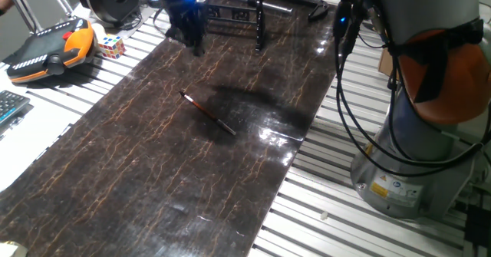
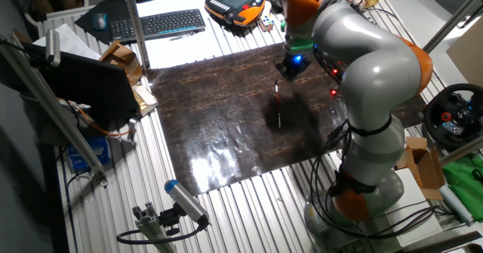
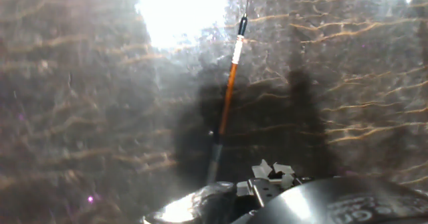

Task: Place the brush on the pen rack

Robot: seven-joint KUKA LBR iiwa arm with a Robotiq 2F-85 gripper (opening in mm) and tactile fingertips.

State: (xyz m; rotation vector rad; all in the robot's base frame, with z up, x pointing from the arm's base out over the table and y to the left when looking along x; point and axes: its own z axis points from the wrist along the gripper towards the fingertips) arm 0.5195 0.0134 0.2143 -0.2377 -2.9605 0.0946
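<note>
Dark marbled board (image 1: 153, 157) covers the slatted table; on it I see the brush (image 1: 208, 113) lying flat near the middle, untouched. My gripper (image 1: 192, 41) hangs above the board, apart from the brush, toward the pen rack (image 1: 259, 15) at the far edge. I cannot tell whether its fingers are spread or closed. Hand view shows the brush lengthwise.

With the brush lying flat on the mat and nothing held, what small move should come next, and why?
Probably bring the end effector over the middle of the brush and lower it. The brush lies alone on the dark mat, well short of the pen rack, and the end effector hangs above the mat near the rack, holding nothing.
</note>
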